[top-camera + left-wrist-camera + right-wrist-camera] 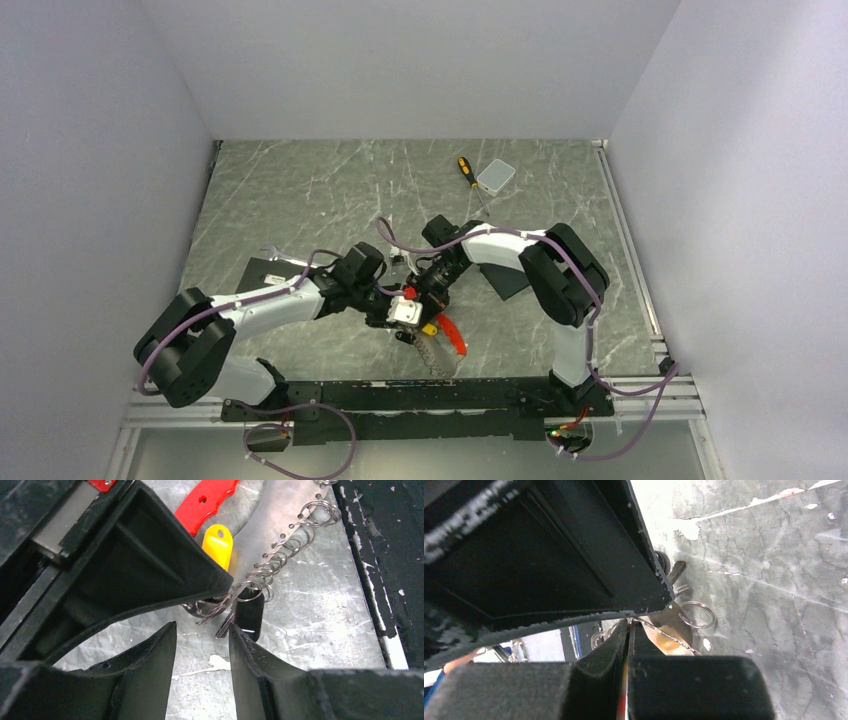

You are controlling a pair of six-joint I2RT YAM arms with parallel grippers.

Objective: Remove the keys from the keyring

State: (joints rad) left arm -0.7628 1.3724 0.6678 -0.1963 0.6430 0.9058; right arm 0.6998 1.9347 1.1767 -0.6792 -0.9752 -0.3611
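Observation:
The keys [405, 311] hang in a bunch between my two grippers at the table's near middle, with a yellow tag. The keyring's red strip [452, 335] and silvery chain [432, 355] trail towards the near edge. In the left wrist view silvery keys [224, 614], a black tag [250, 615], a yellow tag [217, 545], the red strip [210, 502] and the coiled chain [285, 550] show. My left gripper [202, 630] is open, its fingertips just at the key tips. My right gripper [629, 630] is shut on a thin part of the bunch, beside a brass key [671, 630] and a thin ring [698, 614].
A yellow-handled screwdriver [465, 172] and a small white box [496, 176] lie at the back. A silver wrench [280, 256] lies by a dark mat [262, 272] at the left. Another dark mat [505, 283] lies under the right arm. The black front rail [380, 555] runs close by.

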